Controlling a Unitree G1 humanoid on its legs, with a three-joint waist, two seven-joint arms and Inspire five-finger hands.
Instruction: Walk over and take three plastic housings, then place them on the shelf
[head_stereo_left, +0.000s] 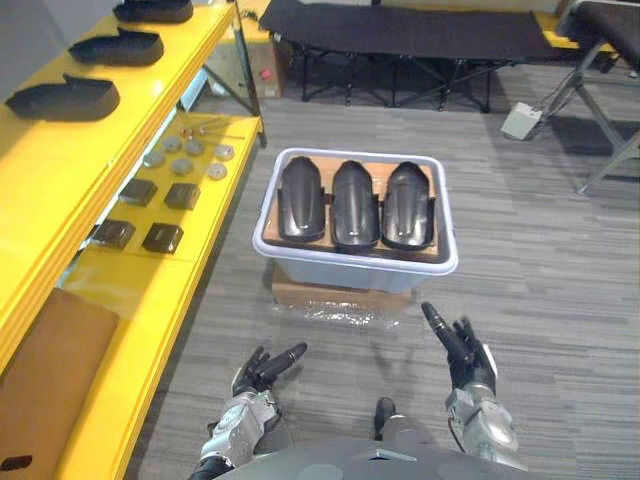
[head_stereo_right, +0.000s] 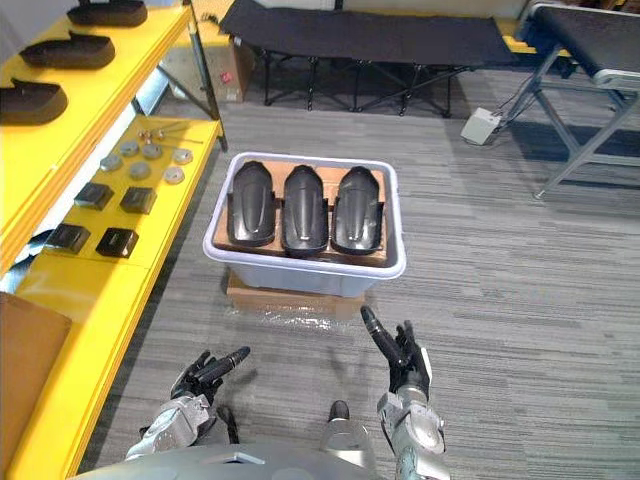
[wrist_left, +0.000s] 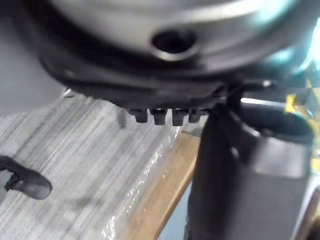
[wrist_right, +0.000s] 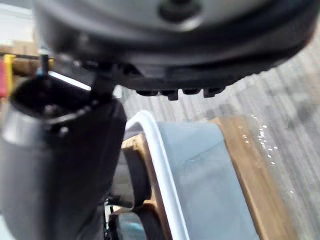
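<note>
Grey striped carpet (head_stereo_left: 540, 250) all round, and in the middle of it a pale tub (head_stereo_left: 360, 263) perched on a flat cardboard box (head_stereo_left: 330, 292). On the tub's near side, low and off toward its left corner: left hand (head_stereo_left: 258, 375), fingers loose and apart, holding nothing. Also on the near side, toward the tub's right corner: right hand (head_stereo_left: 462, 352), fingers straight and spread, pointing at the tub, likewise empty. Both short of the rim, neither touching it.

Inside the tub, side by side on a cardboard liner (head_stereo_left: 436, 238): left housing (head_stereo_left: 302, 198), middle housing (head_stereo_left: 356, 203), right housing (head_stereo_left: 408, 203), all black, domed backs up, none lifted yet. Left of the tub: yellow shelf (head_stereo_left: 160, 85), with more dark housings (head_stereo_left: 62, 97) on the upper tier and small parts (head_stereo_left: 182, 195) on the lower tier nearest the tub. Beyond the tub, a dark folding cot (head_stereo_left: 400, 30).

Looks like the approach, with the taking not yet begun. To do it well: close in squarely on the tub's near side, stop before bumping the box beneath, then reach over the rim. Best to start with an outer housing, fingers down one flank, thumb down the other, lifting straight up so as not to drag the neighbour. Worth watching: smooth curved shells, probably slippery; a light tub, likely to shift if nudged.
</note>
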